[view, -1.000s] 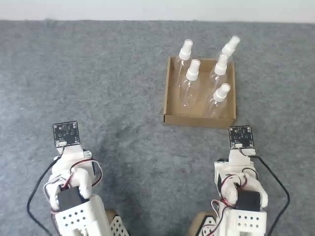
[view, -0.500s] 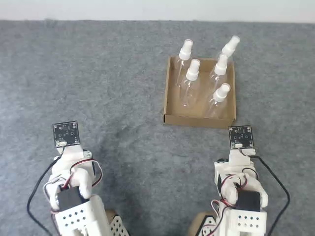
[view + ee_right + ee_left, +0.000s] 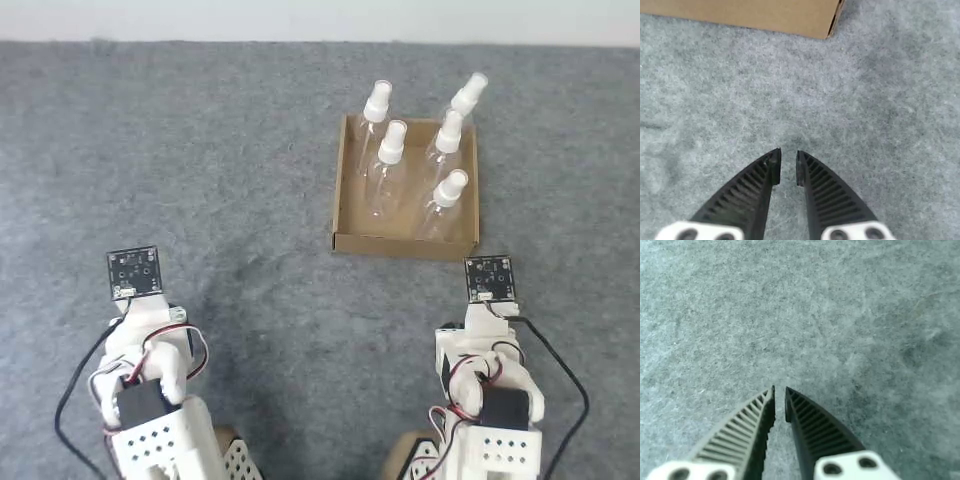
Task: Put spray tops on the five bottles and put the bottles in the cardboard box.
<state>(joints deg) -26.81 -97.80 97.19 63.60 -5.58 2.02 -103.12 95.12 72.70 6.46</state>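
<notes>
In the upper right of the high view, on the grey carpet [image 3: 200,150], the cardboard box [image 3: 400,243] with all five bottles [image 3: 383,180] inside, each with a white spray top [image 3: 392,140] on. At the lower left, the left arm [image 3: 140,340], with the left gripper [image 3: 779,390] almost closed, just a thin gap at the tips, nothing in it, over bare carpet. At the lower right, the right arm [image 3: 488,350], with the right gripper [image 3: 788,152] almost closed too, holding nothing, near a corner of the box.
</notes>
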